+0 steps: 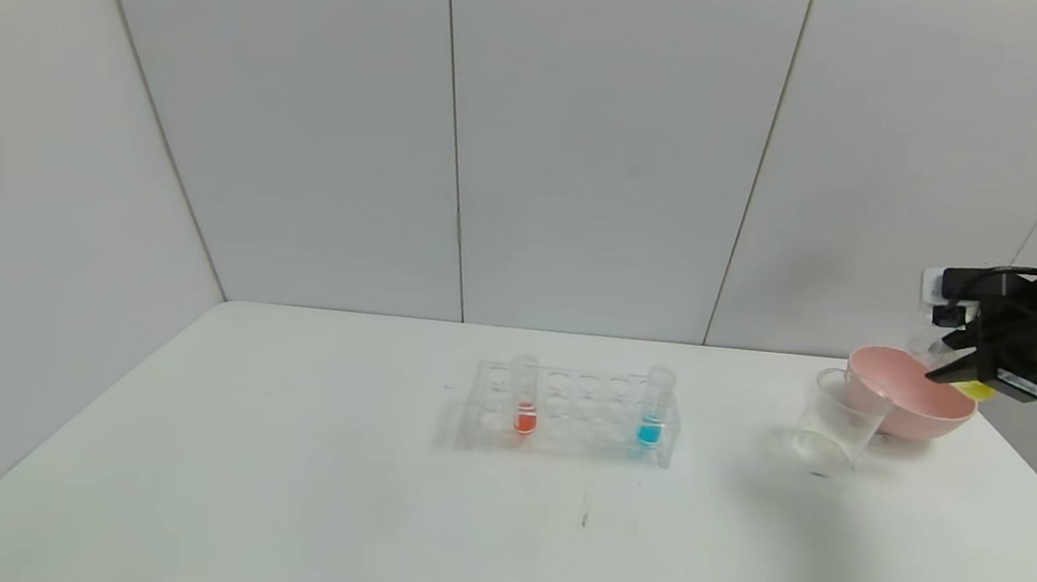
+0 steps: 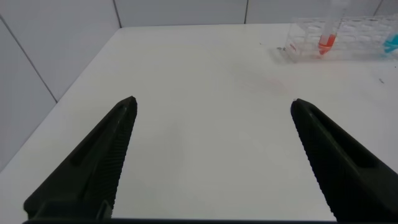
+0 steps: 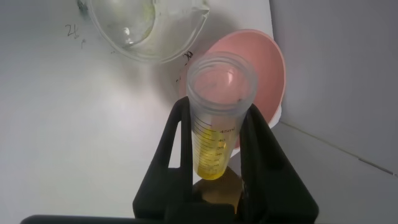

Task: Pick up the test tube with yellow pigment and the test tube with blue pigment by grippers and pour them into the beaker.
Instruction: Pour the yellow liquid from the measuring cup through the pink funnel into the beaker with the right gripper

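Note:
My right gripper is shut on the test tube with yellow pigment and holds it tilted over the pink bowl, just right of the beaker. In the right wrist view the tube sits between the two black fingers, open mouth toward the beaker, yellow liquid at its bottom. The test tube with blue pigment stands upright at the right end of the clear rack. My left gripper is open and empty over bare table, out of the head view.
A pink bowl stands behind and close to the beaker near the table's right edge; it also shows in the right wrist view. A tube with orange-red liquid stands in the rack's left part. The left wrist view shows the rack far off.

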